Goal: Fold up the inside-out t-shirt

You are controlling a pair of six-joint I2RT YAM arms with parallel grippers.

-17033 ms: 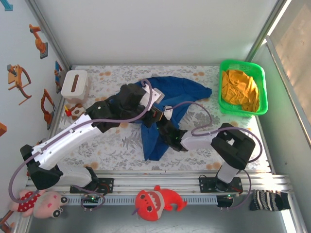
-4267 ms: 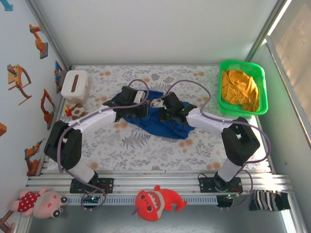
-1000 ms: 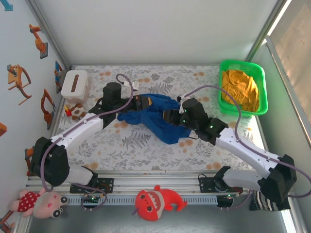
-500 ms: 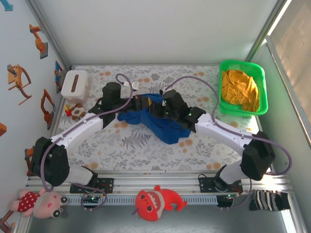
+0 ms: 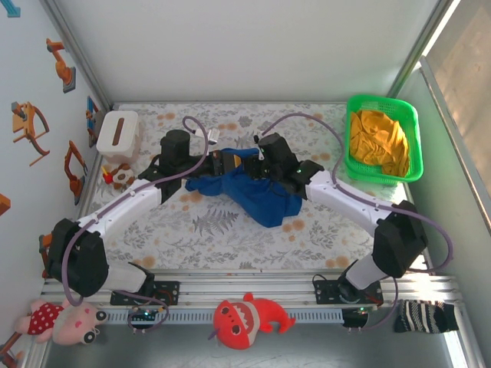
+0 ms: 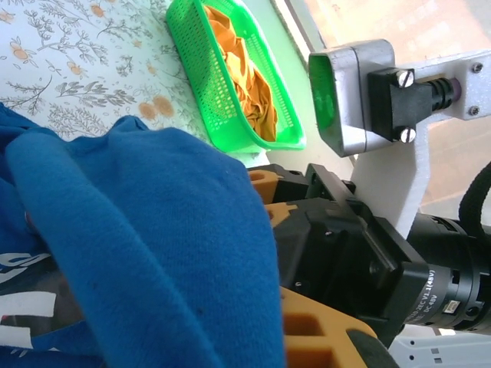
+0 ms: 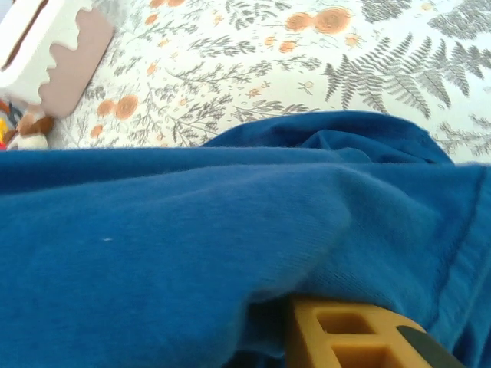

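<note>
Nearest the camera, well below and left of the green basket [image 5: 381,179], a metal rail [image 5: 253,295] carries both arm bases, w/ a red shark toy [image 5: 247,318] and a pink doll [image 5: 67,322] in front of it. Past the rail is the table [image 5: 230,234], its floral cover printed w/ grey leaves and orange blooms. The blue t-shirt [image 5: 261,198] lies crumpled mid-table, left of the basket, a bit nearer and apart from it. Its near corner points at the rail and its far edge is bunched up btwn the two arms. The left gripper [image 5: 223,163] sits at that far edge on the side away from the basket, jaws closed on a fold of the t-shirt. In its wrist view, blue cloth drapes over an orange finger [image 6: 322,337]. The right gripper [image 5: 259,159] is just beside it on the basket side, against the same bunched edge. Cloth hides most of its fingers [image 7: 345,333] in its own wrist view, so can't tell if it's open or clamped. The basket holds an orange cloth [image 5: 377,142]. Across the table from the basket, at approx. the same depth, stands a white tissue box [image 5: 116,130]. Behind both is a plain white wall [image 5: 253,46].
</note>
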